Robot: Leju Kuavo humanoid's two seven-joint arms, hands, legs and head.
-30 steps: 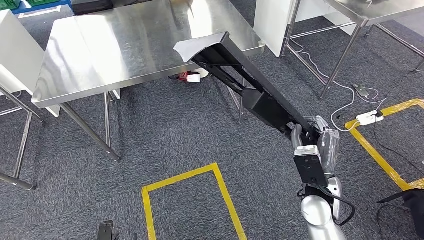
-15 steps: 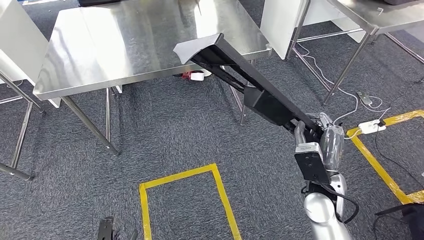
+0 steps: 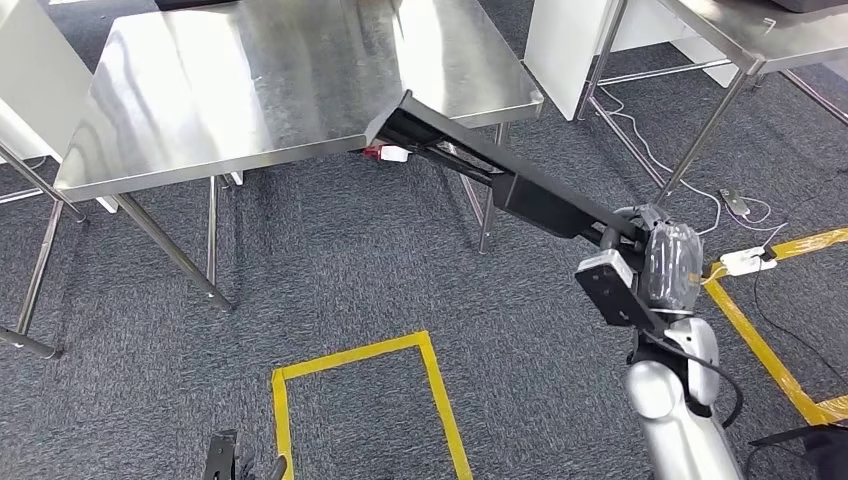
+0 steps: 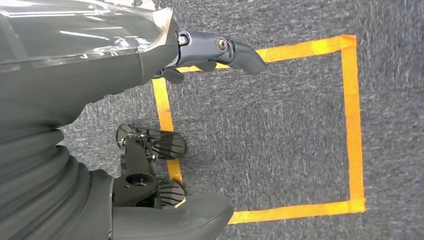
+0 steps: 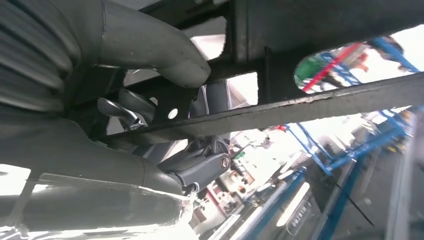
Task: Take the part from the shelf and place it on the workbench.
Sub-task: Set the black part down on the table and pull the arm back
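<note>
The right hand [image 3: 655,255] gripped a long black part [image 3: 500,170], its far end over the near edge of the workbench [image 3: 250,90]. The left hand [image 4: 150,55] hung empty, fingers apart.

The right arm [image 3: 672,400] reaches up and forward from the lower right, wrist bent, and its right hand [image 3: 640,240] has thumb and fingers [image 5: 200,167] wrapped around the part [image 3: 500,175]. The left hand [image 4: 150,65] hangs low, holding nothing, fingers apart.
</note>
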